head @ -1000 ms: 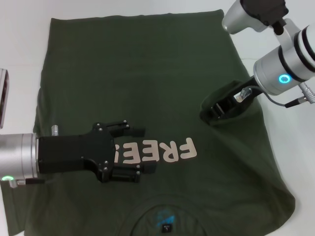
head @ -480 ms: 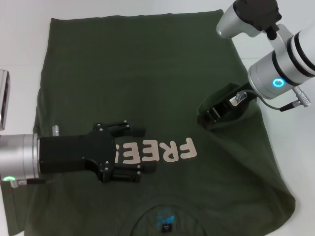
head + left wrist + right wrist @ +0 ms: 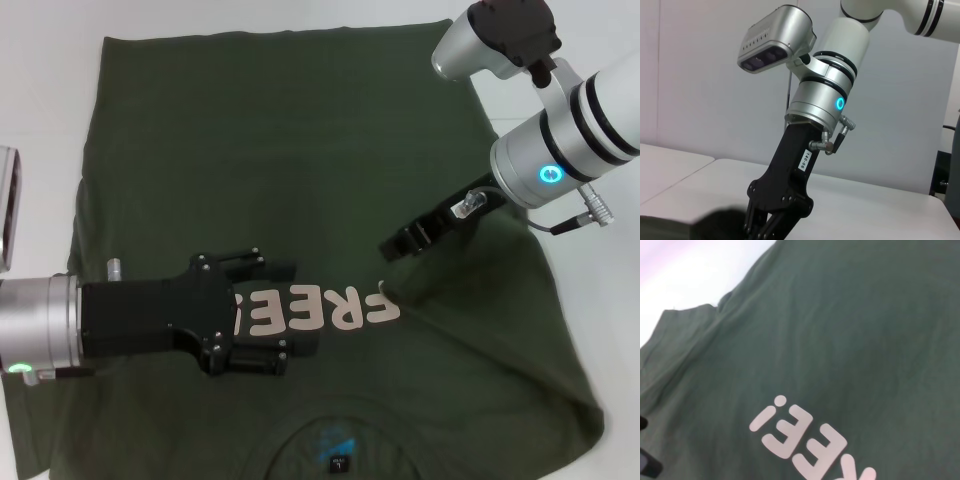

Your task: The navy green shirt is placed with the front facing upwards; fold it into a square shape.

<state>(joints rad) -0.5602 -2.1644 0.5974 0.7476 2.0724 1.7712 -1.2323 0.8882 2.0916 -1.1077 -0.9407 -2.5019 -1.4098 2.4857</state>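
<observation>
The navy green shirt (image 3: 270, 150) lies flat on the white table, front up, with its collar and blue label (image 3: 335, 440) nearest me. Its pale lettering (image 3: 330, 308) also shows in the right wrist view as lettering (image 3: 805, 440). My left gripper (image 3: 290, 310) hangs open above the shirt over the left end of the lettering. My right gripper (image 3: 398, 243) is shut on the shirt's right side. It holds that cloth raised above the chest, and a slanted fold (image 3: 500, 340) runs from it to the lower right corner. In the left wrist view the right gripper (image 3: 767, 222) shows beside a dark bit of cloth.
The pale boxy object (image 3: 6, 200) at the left edge of the head view is my left arm's wrist camera. Bare white table (image 3: 590, 280) lies to the right of the shirt and beyond its far hem.
My right gripper has moved left toward the shirt's middle, dragging the right side of the shirt with it and lengthening the fold. The left arm has stayed in place.
</observation>
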